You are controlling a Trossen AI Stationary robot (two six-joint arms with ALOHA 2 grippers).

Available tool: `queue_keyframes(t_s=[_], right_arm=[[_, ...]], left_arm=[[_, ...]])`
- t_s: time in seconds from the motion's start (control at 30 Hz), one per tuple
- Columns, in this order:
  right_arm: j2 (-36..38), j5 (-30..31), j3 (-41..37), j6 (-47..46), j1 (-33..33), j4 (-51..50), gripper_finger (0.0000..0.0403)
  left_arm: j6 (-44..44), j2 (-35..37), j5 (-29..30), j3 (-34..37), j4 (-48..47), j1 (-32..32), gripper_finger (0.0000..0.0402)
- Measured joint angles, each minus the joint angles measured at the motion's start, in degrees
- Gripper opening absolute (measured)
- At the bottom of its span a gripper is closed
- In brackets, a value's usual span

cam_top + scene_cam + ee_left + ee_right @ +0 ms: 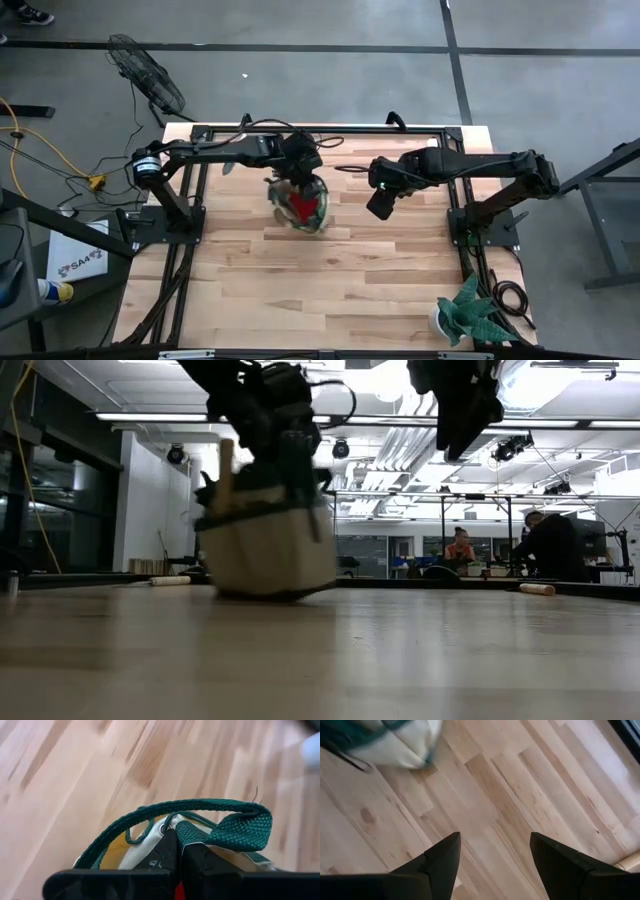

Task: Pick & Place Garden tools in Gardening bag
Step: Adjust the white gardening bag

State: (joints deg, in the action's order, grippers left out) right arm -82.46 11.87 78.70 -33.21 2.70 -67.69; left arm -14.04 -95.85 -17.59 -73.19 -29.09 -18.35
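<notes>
Your left hand [177, 851] is clamped tight on the green strap [235, 827] of the bag [300, 203], near the middle of the table [330, 275]. A red thing [305, 207] sits inside the bag. Your right hand [495, 855] hangs just beside the bag, fingers apart, holding nothing.

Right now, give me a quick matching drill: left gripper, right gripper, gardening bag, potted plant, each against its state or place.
Things:
1. left gripper
2. right gripper
3. gardening bag
4. potted plant

States or places:
A. open over bare wood, holding nothing
B. near the table's right front corner
C. shut on the bag's green handle
D. mid-table under the left arm, something red inside

Pairs: 1-C, 2-A, 3-D, 4-B
</notes>
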Motion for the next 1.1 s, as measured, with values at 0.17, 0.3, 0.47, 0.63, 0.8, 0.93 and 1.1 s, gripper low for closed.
queue_keyframes(t_s=[0.17, 0.3, 0.47, 0.63, 0.8, 0.93, 1.1], right_arm=[[0.68, 0.05, 0.00, 0.68, 0.96, 0.48, 0.0231], [0.68, 0.13, 0.00, 1.86, 1.60, 0.89, 0.0231], [0.68, 0.01, 0.00, 3.50, 2.33, 3.77, 0.0231], [0.68, -0.38, 0.00, 4.47, 2.33, 5.65, 0.0231], [0.66, -1.76, -0.15, 2.44, 1.65, 10.36, 0.0231], [0.66, -1.98, -3.80, -5.01, -0.16, 18.69, 0.0231], [0.62, -0.24, -11.25, -21.95, -3.18, 28.43, 0.0231]], left_arm=[[-0.16, 0.00, -2.62, -0.02, 8.07, 0.13, 0.0000], [-2.01, 0.00, -2.52, -0.02, 9.33, 0.17, 0.0000], [-5.75, 0.01, 1.13, -0.02, 7.77, 0.00, 0.0000], [-8.72, -0.74, 1.99, -0.02, 7.41, -0.02, 0.0000], [-11.04, -1.50, 1.68, 0.00, 8.23, -0.02, 0.0000], [-12.28, -1.46, 1.50, -0.02, 9.58, -0.02, 0.0000], [-13.44, -1.46, 0.48, -0.02, 11.12, -0.04, 0.0000]])
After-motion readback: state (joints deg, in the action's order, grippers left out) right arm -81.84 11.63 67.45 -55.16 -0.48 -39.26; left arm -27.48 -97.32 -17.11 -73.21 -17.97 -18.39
